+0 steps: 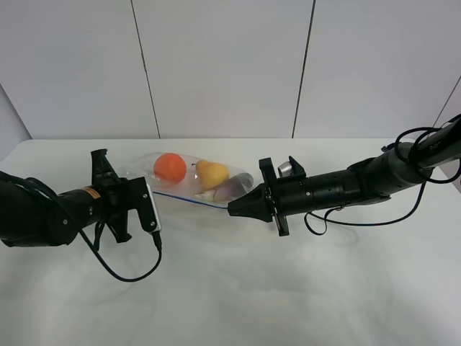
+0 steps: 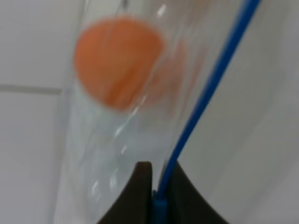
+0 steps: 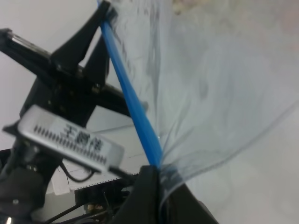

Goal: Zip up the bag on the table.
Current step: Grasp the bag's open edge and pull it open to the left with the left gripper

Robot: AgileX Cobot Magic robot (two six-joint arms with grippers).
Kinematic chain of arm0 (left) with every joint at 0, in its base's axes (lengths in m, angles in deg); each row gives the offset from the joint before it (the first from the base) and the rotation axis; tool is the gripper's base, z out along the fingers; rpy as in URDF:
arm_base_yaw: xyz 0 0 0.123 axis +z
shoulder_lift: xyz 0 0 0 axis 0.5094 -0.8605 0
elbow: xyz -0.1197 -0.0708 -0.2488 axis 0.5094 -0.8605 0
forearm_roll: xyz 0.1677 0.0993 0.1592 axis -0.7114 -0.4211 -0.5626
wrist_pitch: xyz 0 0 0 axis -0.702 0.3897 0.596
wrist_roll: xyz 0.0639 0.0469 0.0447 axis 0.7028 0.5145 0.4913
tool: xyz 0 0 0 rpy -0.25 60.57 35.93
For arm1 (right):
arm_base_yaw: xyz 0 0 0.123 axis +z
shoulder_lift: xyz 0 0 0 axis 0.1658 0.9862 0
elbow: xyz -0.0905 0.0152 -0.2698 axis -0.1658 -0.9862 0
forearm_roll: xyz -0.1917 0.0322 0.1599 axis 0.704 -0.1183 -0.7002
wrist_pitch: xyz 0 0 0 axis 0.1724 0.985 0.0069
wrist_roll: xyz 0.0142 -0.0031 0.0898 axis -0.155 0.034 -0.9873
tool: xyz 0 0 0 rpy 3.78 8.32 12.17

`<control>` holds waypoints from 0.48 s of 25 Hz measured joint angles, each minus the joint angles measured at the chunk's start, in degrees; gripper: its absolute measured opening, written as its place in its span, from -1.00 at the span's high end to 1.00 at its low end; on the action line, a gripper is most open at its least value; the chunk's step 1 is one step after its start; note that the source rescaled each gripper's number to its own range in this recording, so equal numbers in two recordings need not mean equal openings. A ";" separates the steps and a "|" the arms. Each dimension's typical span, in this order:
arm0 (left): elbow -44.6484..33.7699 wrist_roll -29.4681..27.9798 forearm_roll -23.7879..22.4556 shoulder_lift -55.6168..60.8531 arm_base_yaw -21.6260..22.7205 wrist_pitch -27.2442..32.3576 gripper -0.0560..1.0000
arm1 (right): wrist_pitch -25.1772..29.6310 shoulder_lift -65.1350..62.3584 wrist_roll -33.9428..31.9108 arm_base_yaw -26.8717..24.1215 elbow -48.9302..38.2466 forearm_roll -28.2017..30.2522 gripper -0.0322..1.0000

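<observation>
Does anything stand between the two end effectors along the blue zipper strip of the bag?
Nothing visible does. The left end effector and the right end effector are both shut on the blue zipper strip, and the stretch between them is bare. The orange, pear and eggplant lie inside the bag, off the strip.

Left arm: thick, rounded black casing; small orange label near the wrist.
Left gripper: matte black wedge-shaped fingers tapering to a point; flat black cross-plate behind them.
Left wrist camera: silver-grey box with a ribbed strip and black printed characters.
Left cable: thin, black, hanging in a loop.
Right arm: black cylindrical segments.
Right gripper: black pointed fingers.
Right wrist camera: small silver-grey block.
Right cables: black, in loose loops.
</observation>
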 joint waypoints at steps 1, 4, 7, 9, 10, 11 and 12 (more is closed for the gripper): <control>0.00 0.07 -0.86 0.00 1.07 -0.27 0.89 | 0.00 0.00 0.00 0.00 0.00 0.00 0.94; -0.04 0.07 -3.71 0.00 3.59 -0.55 0.89 | 0.00 0.00 -0.05 0.00 0.00 0.29 0.94; -0.04 0.07 -5.51 0.00 5.66 -1.34 0.89 | 0.00 0.00 -0.18 0.00 0.00 0.42 0.94; -0.04 0.07 -5.90 0.00 7.19 -1.72 0.89 | 0.00 0.00 -0.18 0.00 0.00 0.42 0.94; -0.04 0.07 -5.95 0.00 8.04 -1.84 0.89 | 0.00 0.00 -0.18 0.00 0.00 0.42 0.94; -0.12 0.07 -6.01 0.00 8.81 -2.09 0.89 | 0.05 0.00 -0.22 0.00 0.00 0.42 0.94; -0.18 0.07 -6.17 0.00 9.46 -2.09 0.89 | 0.05 0.00 -0.22 0.00 0.00 0.42 0.94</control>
